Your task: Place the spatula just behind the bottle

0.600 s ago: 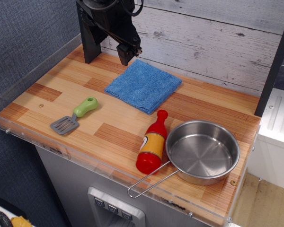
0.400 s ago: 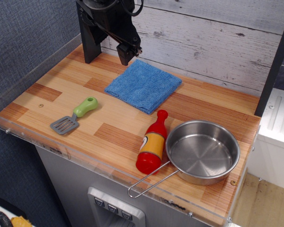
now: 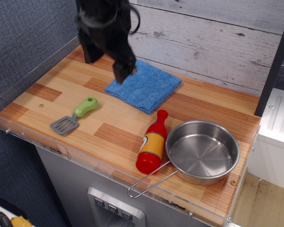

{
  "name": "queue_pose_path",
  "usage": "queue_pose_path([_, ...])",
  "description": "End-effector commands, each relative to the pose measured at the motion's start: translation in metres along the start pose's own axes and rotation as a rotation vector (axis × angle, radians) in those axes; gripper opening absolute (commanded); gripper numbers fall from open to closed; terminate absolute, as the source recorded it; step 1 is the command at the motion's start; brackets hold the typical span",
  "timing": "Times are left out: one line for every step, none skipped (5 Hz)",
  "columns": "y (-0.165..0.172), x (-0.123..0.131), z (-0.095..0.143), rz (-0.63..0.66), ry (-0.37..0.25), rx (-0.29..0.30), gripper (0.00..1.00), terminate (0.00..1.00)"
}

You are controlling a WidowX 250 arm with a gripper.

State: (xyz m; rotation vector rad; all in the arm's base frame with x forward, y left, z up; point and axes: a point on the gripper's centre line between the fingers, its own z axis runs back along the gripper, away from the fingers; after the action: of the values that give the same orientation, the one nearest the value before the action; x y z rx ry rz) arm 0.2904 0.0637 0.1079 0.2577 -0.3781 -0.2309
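The spatula (image 3: 75, 115) lies flat on the wooden table at the front left, green handle pointing back-right, grey slotted blade toward the front edge. The red bottle (image 3: 152, 142) lies on its side near the front middle, cap pointing toward the back, its base next to the pan. My gripper (image 3: 122, 74) hangs blurred over the left edge of the blue cloth, well behind and to the right of the spatula. It holds nothing that I can see; the blur hides whether its jaws are open.
A blue cloth (image 3: 146, 85) lies at the back middle. A steel pan (image 3: 202, 152) with a thin wire handle sits at the front right, touching the bottle. A clear plastic rim (image 3: 61, 146) runs along the table's left and front edges. A plank wall stands behind.
The arm has swung forward and down from the back wall, so the gripper is now over the cloth's left edge. The spatula, bottle and pan have not moved.
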Motion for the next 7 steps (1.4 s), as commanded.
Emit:
queue_pose_path([0.022,-0.032,0.021,0.061,0.007,0.109,1.00,0.00])
queue_pose_path([0.040,-0.049,0.015,0.099,0.032,0.161,1.00,0.00])
queue_pose_path([0.055,-0.055,-0.004,0.145,0.065,0.099,1.00,0.00])
queue_pose_path([0.064,-0.059,-0.020,0.219,0.097,0.002,1.00,0.00])
queue_pose_path([0.066,-0.063,-0.038,0.253,0.122,-0.060,1.00,0.00])
queue_pose_path([0.064,-0.063,-0.046,0.267,0.142,-0.094,1.00,0.00])
queue_pose_path([0.055,-0.065,-0.056,0.258,0.160,-0.125,1.00,0.00])
